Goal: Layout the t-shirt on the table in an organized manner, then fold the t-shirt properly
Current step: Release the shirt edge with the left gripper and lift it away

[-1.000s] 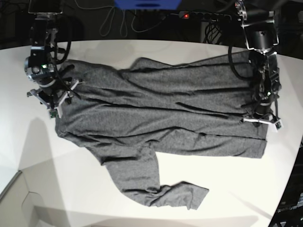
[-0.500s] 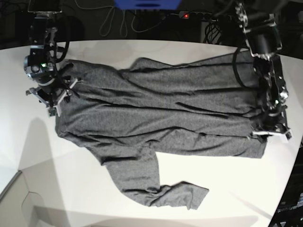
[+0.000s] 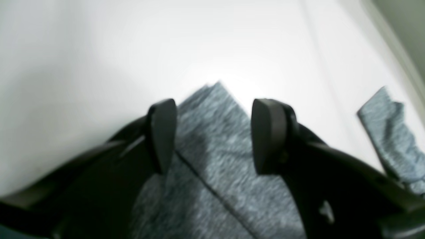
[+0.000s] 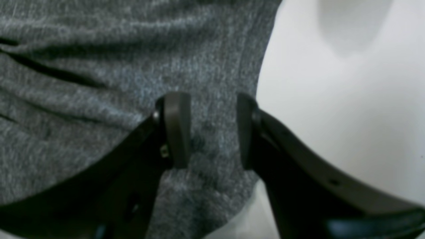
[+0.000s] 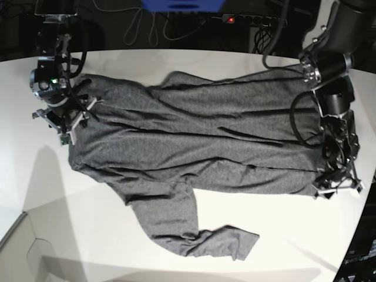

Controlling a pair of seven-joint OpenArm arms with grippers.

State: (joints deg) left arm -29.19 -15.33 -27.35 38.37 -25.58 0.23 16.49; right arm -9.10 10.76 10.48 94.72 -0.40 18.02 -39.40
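In the base view the right gripper (image 5: 63, 117) sits at the left end of the t-shirt (image 5: 200, 147), over the edge of the cloth where it meets the white desk (image 5: 176, 61). The right wrist view shows its fingers (image 4: 177, 127) spread, with a strip of grey knit visible in the gap between them and nothing pinched. Wrinkled fabric fills everything to the left of and beyond these fingers; bare desk lies just past the right-hand finger, and the shirt's edge runs close beside that finger.

The t-shirt lies spread across the middle of the desk in the base view, creased along its length, with one long sleeve (image 5: 200, 235) trailing off toward the near side, bent and bunched at its end.

At the right end of the shirt the left gripper (image 5: 338, 187) hangs over the garment's lower corner. In the left wrist view its fingers (image 3: 162, 132) are spread wide, nothing held. A pointed corner of the grey fabric lies between them, with a seam line running across it, and its tip reaches just beyond the fingertips. Bare white desk stretches ahead of the fingers and to the left. To the right of the right-hand finger, apart from the corner, another fold of the shirt (image 3: 391, 132) rests on the desk.
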